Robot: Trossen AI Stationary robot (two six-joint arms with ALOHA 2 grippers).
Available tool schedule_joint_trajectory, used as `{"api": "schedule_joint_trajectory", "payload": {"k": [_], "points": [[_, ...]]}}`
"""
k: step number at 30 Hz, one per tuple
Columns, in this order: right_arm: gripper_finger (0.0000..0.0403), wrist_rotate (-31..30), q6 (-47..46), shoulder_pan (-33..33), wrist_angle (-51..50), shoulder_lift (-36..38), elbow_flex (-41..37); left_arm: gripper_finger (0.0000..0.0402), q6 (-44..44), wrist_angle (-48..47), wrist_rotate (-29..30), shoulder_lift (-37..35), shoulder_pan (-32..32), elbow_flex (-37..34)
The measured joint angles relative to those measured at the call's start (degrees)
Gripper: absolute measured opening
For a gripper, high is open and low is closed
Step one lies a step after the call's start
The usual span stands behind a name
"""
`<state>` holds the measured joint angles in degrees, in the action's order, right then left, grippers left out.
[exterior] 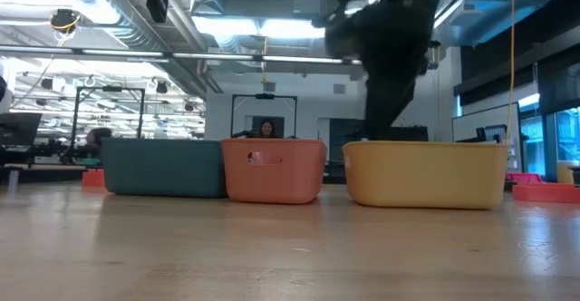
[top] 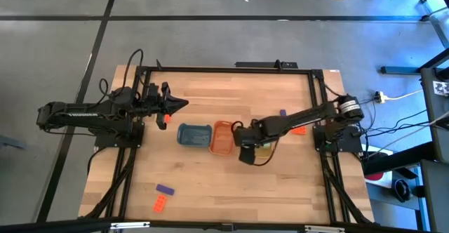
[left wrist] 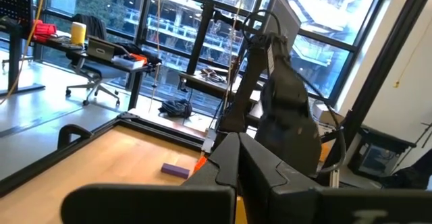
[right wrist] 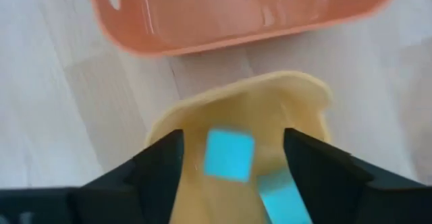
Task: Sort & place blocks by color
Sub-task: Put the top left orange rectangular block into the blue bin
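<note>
Three trays stand in a row mid-table: blue [top: 194, 135], orange [top: 222, 138] and yellow [right wrist: 236, 109]. My right gripper [right wrist: 233, 160] hangs open above the yellow tray, pointing steeply down. Two mint green blocks [right wrist: 229, 155] [right wrist: 280, 197] show inside the tray below its fingers. Loose blocks lie on the table: purple [top: 283, 112] and orange-red [top: 299, 129] at the right, purple [top: 165, 189] and orange-red [top: 161, 204] near the front left, and orange-red [top: 162, 119] by the left arm. My left gripper [top: 179, 105] waits shut at the left, holding nothing.
A black frame [top: 224, 69] runs around the tabletop. In the low view the right arm [exterior: 390, 56] rises behind the yellow tray [exterior: 426, 174]. A person shows far off in the room [exterior: 266, 129]. Bare wood lies between the trays and the table's near edge.
</note>
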<state>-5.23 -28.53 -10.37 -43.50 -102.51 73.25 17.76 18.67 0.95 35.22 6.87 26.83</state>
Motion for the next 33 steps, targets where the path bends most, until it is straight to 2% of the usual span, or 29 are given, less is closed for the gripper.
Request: {"api": "schedule_joint_trajectory", "payload": {"k": [5, 10, 13, 17, 21, 23, 26, 33], "points": [[0.031, -4.4, -0.5, 0.0, -6.4, 8.7, -3.3, 0.0, 0.0, 0.0, 0.0, 0.0, 0.0, 0.0], [0.0318, -7.0, -7.9, -0.1, -2.7, 23.9, -15.6, 0.0, 0.0, -0.1, 0.0, 0.0, 0.0, 0.0], [0.0318, -8.3, -13.0, -0.8, 9.6, 33.8, -24.7, 0.0, 0.1, -0.1, 0.0, 0.0, 0.0, 0.0], [0.0319, -10.2, -12.5, -1.3, 37.2, 43.1, -35.4, 0.0, 0.6, -0.2, -0.1, 0.0, 0.0, 0.0], [0.0319, -10.5, -3.0, -1.3, 64.7, 45.9, -42.0, 0.0, 1.6, -0.2, -1.3, 0.0, 0.0, 0.0], [0.0319, -10.8, 3.2, -1.3, 72.0, 46.0, -43.3, 0.0, 1.7, -0.2, -2.0, 0.0, 0.0, 0.0], [0.0319, -10.4, 8.4, -1.3, 75.8, 46.0, -43.2, 0.0, 2.7, -0.2, -2.1, 0.0, 0.0, 0.0], [0.0319, -10.3, 10.8, -1.3, 75.6, 45.9, -41.3, 0.0, 2.8, -0.2, -2.1, 0.0, 0.0, 0.0]]}}
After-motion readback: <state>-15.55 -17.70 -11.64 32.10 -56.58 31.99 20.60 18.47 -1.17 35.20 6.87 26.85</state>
